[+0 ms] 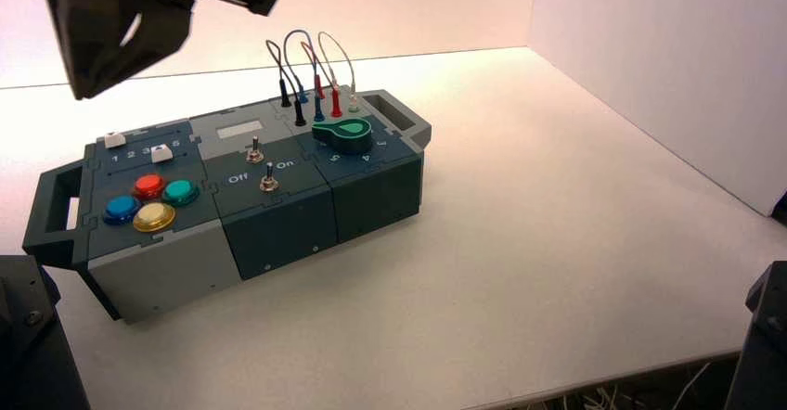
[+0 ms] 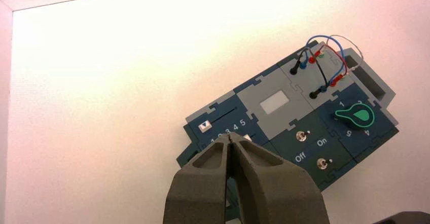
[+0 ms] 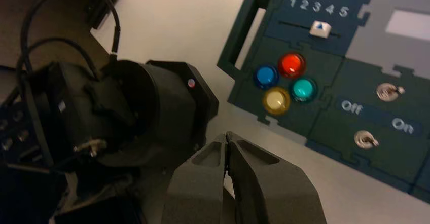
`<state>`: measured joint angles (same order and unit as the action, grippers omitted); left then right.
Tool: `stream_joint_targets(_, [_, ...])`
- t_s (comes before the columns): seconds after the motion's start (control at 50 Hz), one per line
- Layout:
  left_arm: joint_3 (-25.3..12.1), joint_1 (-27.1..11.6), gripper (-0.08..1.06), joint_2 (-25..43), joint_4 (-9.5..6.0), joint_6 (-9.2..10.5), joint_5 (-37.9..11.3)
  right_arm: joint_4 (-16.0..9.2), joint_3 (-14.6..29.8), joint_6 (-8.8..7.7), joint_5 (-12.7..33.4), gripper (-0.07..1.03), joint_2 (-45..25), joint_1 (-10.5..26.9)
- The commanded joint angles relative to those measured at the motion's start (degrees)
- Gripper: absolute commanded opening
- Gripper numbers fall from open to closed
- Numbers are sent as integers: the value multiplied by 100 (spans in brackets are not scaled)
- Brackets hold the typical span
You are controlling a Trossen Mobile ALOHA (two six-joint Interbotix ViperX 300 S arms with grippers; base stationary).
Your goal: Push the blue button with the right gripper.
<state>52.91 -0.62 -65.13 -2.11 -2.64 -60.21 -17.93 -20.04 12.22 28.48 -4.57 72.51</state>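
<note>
Had the right gripper [image 3: 228, 142] clenched empty near the box [image 3: 332, 118], apart from the blue button [image 3: 265, 76] at its left end; seemingly had the push left to do; held the left gripper [image 2: 229, 139] above, idle.

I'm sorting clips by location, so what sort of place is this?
Probably a robotics lab or test bench: a box of buttons, sliders and switches sits on a pale table, and the right gripper hangs near it, shut.
</note>
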Motion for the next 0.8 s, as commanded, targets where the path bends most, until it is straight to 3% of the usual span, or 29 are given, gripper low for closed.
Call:
stream_joint_targets(0.02, [-97, 35, -4, 35, 18, 0, 26, -26, 334, -26, -35, -2, -79, 35])
stream_joint_targets(0.18, [-114, 123, -4, -26, 114, 0, 88, -26, 404, -26, -62, -2, -185, 44])
stream_joint_targets(0.26, [-167, 352, -4, -62, 343, -18, 79, -26, 431, -26, -62, -2, -220, 44])
stream_joint_targets(0.28, [-202, 457, -4, -62, 519, -35, 18, -35, 475, -26, -53, -2, -255, 44])
stream_joint_targets(0.32, [-246, 492, -4, -44, 686, 0, -35, -26, 501, -26, -53, -2, -264, 44])
stream_joint_targets(0.4, [-299, 492, -4, -35, 809, 18, -97, -26, 589, -26, -53, -2, -325, 44])
stream_joint_targets(0.46, [-325, 519, -4, -9, 1055, 88, -167, -26, 659, -35, -35, -2, -396, 44])
stream_joint_targets(0.52, [-334, 571, -4, 0, 1283, 290, -246, -35, 729, -62, -9, -2, -439, 44])
stream_joint_targets(0.58, [-325, 580, -4, -18, 1424, 396, -290, -35, 809, -114, 18, -2, -492, 44])
stream_joint_targets(0.64, [-308, 624, -4, -35, 1503, 413, -343, -35, 940, -202, 88, -2, -562, 44])
stream_joint_targets(0.8, [-316, 879, -4, -70, 1512, 431, -360, -35, 1354, -448, 378, -2, -817, 44])
